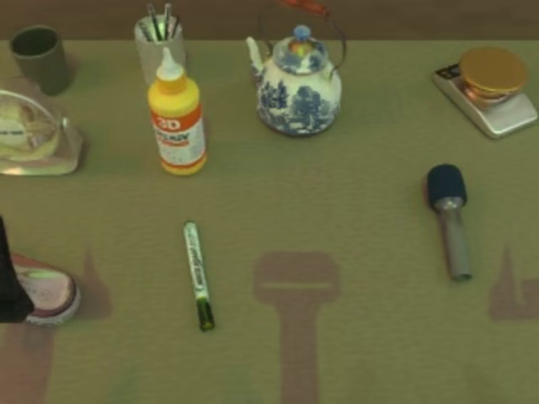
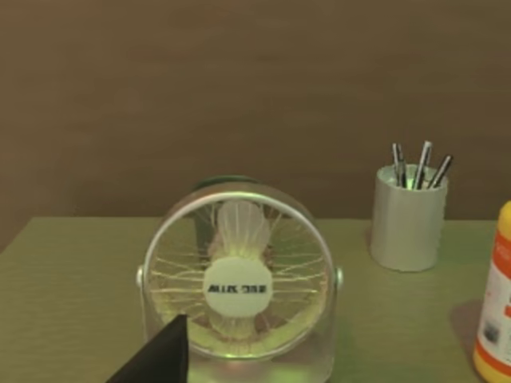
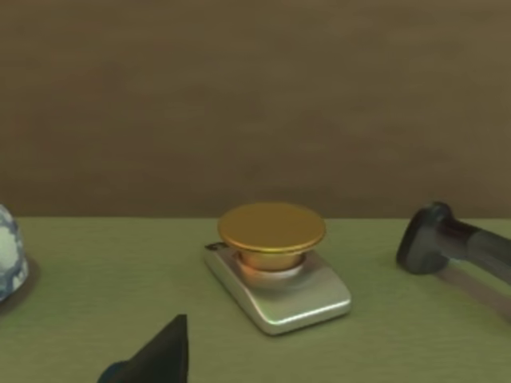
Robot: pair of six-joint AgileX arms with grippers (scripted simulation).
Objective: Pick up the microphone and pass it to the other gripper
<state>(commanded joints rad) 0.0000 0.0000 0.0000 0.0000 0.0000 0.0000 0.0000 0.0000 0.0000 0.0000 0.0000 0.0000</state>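
Observation:
The microphone [image 1: 448,220] lies flat at the table's right, its dark foam head toward the back and its silver handle toward the front. A sliver of that dark head [image 3: 120,373] shows in the right wrist view, just beside my right gripper's one visible black finger [image 3: 164,355]. That finger's inner side has only bare table next to it. The right gripper is outside the top view. My left arm [image 1: 7,286] is parked at the far left edge. Its one visible finger [image 2: 164,355] stands free in front of the fan. Neither gripper holds anything.
A green-and-white marker [image 1: 199,273] lies left of centre. A small fan [image 1: 34,135], dark cup [image 1: 38,55], pen holder [image 1: 160,42], yellow bottle [image 1: 177,118], teapot [image 1: 299,84] and scale [image 1: 488,88] line the back. A dark-headed, grey-handled tool [image 3: 435,239] lies beside the scale.

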